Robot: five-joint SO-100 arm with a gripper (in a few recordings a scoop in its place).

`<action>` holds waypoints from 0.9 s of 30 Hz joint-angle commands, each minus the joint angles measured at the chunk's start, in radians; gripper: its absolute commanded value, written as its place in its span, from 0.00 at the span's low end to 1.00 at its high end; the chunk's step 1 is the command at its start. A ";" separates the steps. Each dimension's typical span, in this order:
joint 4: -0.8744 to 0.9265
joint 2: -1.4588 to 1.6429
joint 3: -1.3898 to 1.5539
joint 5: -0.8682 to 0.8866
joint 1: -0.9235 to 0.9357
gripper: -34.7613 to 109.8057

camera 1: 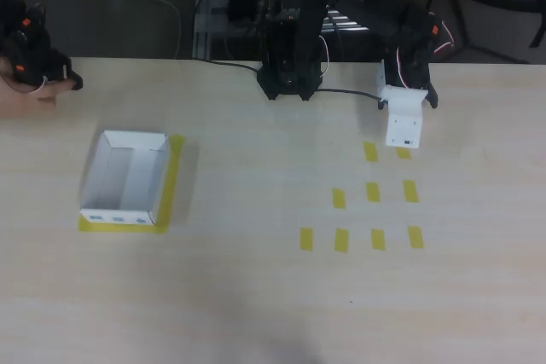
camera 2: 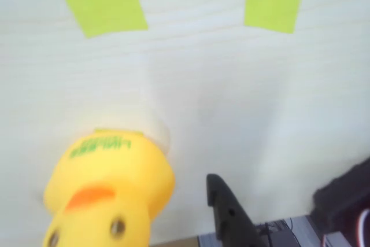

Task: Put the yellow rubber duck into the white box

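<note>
Overhead, the black arm's white-tipped gripper [camera 1: 403,130] hangs over the pale wooden tabletop [camera 1: 256,296] at upper right, just above the grid of flat yellow tape strips [camera 1: 373,192]. The wrist view catches the small rounded yellow rubber duck [camera 2: 107,192] at lower left, blurred, beside a dark finger [camera 2: 228,212]; it sits outside the gripper, which looks released. The white cardboard box [camera 1: 126,181] waits far left, framed by yellow tape.

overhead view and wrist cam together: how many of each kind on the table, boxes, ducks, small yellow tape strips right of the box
white box: 1
yellow rubber duck: 1
small yellow tape strips: 9 (one partly covered)
total: 11
</note>
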 commanded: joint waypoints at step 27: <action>0.014 -0.199 -0.265 0.067 0.002 0.27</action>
